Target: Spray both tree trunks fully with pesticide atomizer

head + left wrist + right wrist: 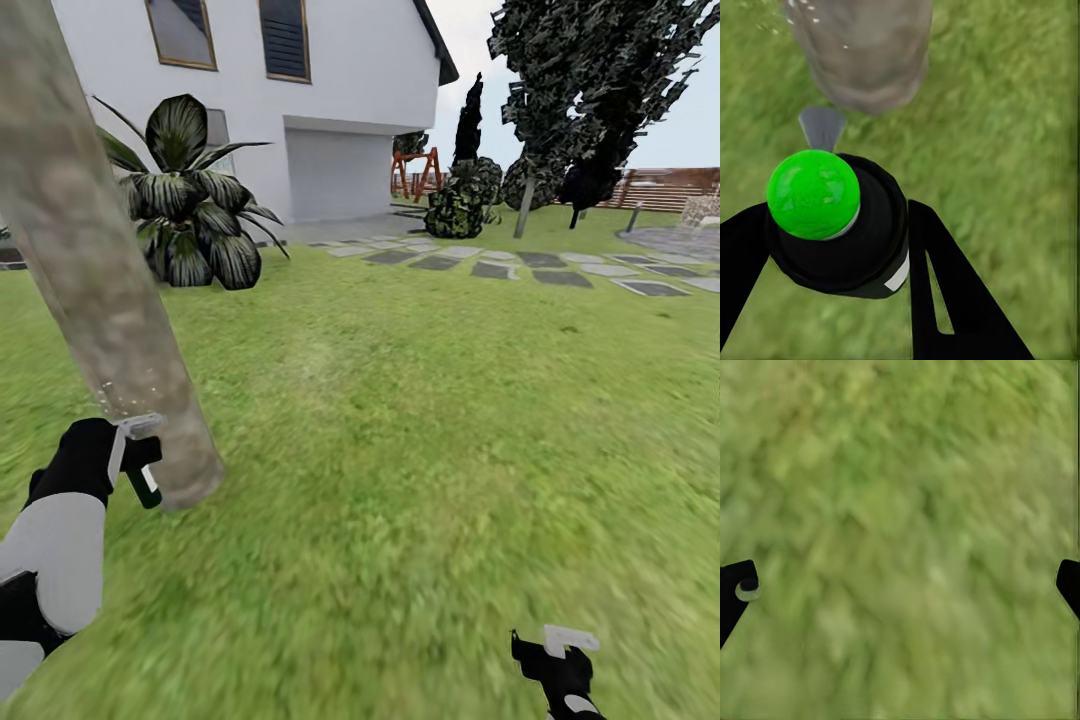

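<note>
Two grippers: left (135, 455) closed on sprayer (840, 225); right (560, 655) open, nothing inside.
Sprayer: beside tree trunk (95, 270) base.
Ground: lawn (430, 420).

Setting: a residential garden. A green lawn (420, 420) extends to a white house (330, 90) with a garage door (337, 175). Flat stepping stones (520, 268) cross the grass. A broad-leaved shrub (195, 195), dark cone-shaped trees (590, 90) and a brown slat fence (670, 188) border it.
</note>
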`<state>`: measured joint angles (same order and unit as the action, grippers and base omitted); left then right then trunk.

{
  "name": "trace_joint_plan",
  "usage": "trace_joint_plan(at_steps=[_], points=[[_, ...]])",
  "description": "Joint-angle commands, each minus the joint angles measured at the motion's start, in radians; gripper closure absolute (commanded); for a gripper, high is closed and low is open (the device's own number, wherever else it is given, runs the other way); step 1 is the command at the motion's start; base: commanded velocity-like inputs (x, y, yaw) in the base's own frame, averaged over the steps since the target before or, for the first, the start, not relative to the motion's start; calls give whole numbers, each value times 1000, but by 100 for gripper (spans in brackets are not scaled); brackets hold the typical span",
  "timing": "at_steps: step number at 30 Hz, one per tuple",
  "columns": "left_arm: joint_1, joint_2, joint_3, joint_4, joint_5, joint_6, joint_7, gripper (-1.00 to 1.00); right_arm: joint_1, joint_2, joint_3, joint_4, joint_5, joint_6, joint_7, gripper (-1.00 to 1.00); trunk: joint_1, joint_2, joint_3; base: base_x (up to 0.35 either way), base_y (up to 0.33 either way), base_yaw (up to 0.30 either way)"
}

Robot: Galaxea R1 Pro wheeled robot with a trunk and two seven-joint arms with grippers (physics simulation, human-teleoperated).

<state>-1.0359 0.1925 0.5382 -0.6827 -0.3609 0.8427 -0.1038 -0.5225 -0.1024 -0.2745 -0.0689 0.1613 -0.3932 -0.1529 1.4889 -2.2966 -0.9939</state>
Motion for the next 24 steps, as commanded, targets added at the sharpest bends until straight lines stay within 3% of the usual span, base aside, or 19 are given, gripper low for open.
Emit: trace_joint_plan(at_steps=[1,9,14,18,24], points=[[-1,0,5,-1,-11,4,-10,100,-1,1,-6,1,11,-3,-4,-100,0,0,-1,34,-265,0],[-1,5,8,-1,-14,3,-8,100,-1,1,-6,1,11,-3,-4,-100,0,0,-1,4,-272,21],[12,8,10,4,-12,1,40,100,-1,1,-6,1,11,-3,-4,-100,0,0,-1,9,-274,240],[52,8,11,5,-9,-3,46,100,-1,1,-6,1,11,-3,-4,-100,0,0,-1,87,-273,275],[62,-2,12,4,-5,-5,48,100,-1,1,-6,1,11,-3,-4,-100,0,0,-1,204,-212,117]])
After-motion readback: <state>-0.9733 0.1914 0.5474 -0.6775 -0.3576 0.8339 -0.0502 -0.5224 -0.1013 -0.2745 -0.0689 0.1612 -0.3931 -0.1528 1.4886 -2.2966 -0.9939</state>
